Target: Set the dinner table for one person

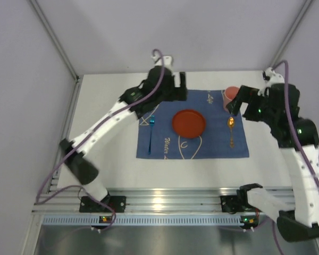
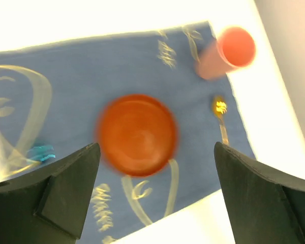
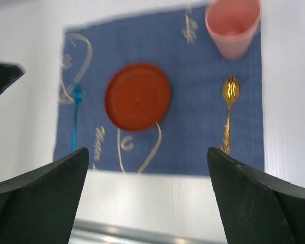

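Grey walls close around the white dinner table (image 1: 111, 175), and on its far half lies a dark blue mat (image 1: 212, 143) with gold drawings. An orange plate (image 1: 189, 122) sits in the middle of the mat. A blue utensil (image 1: 151, 133) lies to its left and a gold spoon (image 1: 231, 127) to its right, both with the long axis running from near to far. A pink cup (image 1: 231, 94) stands at the far right corner.

Your left gripper (image 2: 156, 152) hangs above the far left part of the mat, so the utensil is to the left of it and on the near side. The arm is stretched diagonally forward, and the jaws stand wide apart with nothing between them. Your right gripper (image 3: 147, 152) is beside the cup with its elbow bent, also fully spread and empty. I judge the setting looks complete, so you only need to draw your arms back.
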Robot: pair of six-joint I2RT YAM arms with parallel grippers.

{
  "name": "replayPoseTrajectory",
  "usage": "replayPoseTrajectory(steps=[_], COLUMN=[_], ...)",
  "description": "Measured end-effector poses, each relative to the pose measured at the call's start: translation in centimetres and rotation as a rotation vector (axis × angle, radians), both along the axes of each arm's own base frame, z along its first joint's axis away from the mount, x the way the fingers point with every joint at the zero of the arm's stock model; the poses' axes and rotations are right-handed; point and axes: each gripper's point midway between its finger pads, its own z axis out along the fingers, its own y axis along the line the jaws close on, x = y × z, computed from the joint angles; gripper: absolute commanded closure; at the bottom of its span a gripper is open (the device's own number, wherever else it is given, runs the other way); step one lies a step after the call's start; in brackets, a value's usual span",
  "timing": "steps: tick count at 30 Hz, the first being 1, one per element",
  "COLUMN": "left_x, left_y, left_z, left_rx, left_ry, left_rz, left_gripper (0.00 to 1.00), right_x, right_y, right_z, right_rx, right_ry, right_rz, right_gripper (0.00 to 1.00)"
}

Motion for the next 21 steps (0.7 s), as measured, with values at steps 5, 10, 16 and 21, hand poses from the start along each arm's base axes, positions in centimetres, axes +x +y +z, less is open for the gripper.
replayPoseTrajectory(steps=[5, 10, 16, 21], left_x=[-4.3, -4.7, -5.6, -4.8], left_y=[14.6, 22.5, 26.7, 28.1], left_z=[5.0, -3.0, -11.1, -10.9], left_rx=[-0.034, 0.116, 0.243, 0.180], left_ry=[-0.275, -0.198, -0.020, -0.002], left_rz=[0.297, 0.505, 0.578, 0.625], left_gripper=[0.01, 0.01, 0.01, 0.01], right_x=[-5.3, -10.0, -11.3, -11.0], right_y=[-0.9, -1.2, -1.4, -1.8], right_z=[1.4, -2.0, -4.6, -6.1], right_rx=[0.072, 0.135, 0.147, 0.133], right_ry=[-0.296, -0.322, -0.242, -0.162], right_rz=[-0.023, -0.034, -0.058, -0.094], right_gripper=[0.00, 0.00, 0.00, 0.00])
